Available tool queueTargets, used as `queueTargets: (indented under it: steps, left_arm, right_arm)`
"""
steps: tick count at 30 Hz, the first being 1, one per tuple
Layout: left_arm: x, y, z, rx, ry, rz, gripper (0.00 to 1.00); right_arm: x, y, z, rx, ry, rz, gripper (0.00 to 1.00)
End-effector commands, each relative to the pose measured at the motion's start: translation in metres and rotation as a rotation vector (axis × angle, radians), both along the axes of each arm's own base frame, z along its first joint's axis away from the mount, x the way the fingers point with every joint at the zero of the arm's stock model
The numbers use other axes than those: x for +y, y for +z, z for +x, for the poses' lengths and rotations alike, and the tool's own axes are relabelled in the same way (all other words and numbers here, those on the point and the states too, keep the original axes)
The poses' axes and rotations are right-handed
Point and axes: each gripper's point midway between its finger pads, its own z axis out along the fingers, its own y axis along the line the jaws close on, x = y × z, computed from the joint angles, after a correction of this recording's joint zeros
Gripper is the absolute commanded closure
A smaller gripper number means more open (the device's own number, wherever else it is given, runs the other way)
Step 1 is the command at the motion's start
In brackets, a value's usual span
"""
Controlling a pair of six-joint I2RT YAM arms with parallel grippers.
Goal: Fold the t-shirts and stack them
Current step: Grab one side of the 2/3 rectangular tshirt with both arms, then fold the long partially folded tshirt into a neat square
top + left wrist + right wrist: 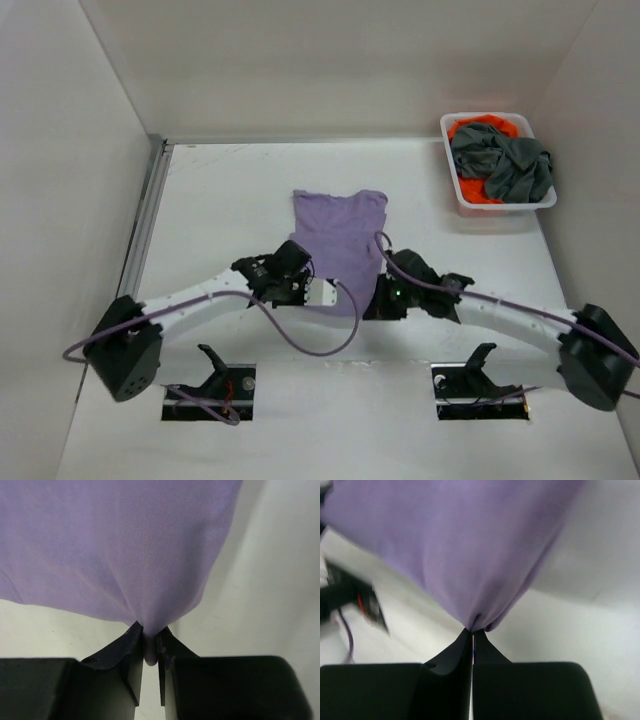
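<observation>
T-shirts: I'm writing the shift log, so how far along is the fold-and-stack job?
Done: nothing folded or stacked yet. In hand: the lavender t-shirt lies spread on the table, with the left end effector and right end effector each shut on its near hem. Left: fold it, then the grey t-shirt and orange t-shirt, both crumpled in the basket.

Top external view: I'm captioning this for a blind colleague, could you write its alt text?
A lavender shirt lies spread on a white table, with the left gripper and right gripper pinching its near edge. A white basket at the far right holds a grey shirt and an orange shirt.
</observation>
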Motion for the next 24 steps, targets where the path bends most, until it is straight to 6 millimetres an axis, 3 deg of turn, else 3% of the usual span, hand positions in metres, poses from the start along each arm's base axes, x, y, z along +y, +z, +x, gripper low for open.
queueTargets:
  steps: [1,5,7,9,13,24]
  left_arm:
    - [0.025,0.022,-0.065,0.119,0.019,0.062,0.96]
    - [0.037,0.072,-0.120,0.219,0.000,0.063,0.96]
    - [0.034,0.098,-0.131,0.270,0.016,0.043,0.96]
    - [0.025,0.119,-0.127,0.292,0.035,0.001,0.95]
    - [-0.002,0.138,-0.091,0.309,0.108,-0.100,0.95]
    - [-0.053,0.115,0.051,0.301,0.313,-0.224,0.92]
  right_arm:
    - [0.002,0.020,-0.062,0.076,0.020,0.012,1.00]
    - [-0.008,0.062,-0.113,0.098,0.048,0.024,1.00]
    - [-0.019,0.083,-0.119,0.074,0.038,0.021,1.00]
    - [-0.023,0.096,-0.117,0.048,0.050,0.017,1.00]
    - [-0.030,0.099,-0.082,-0.017,0.040,-0.019,1.00]
    - [-0.068,0.089,0.028,-0.119,-0.079,-0.067,1.00]
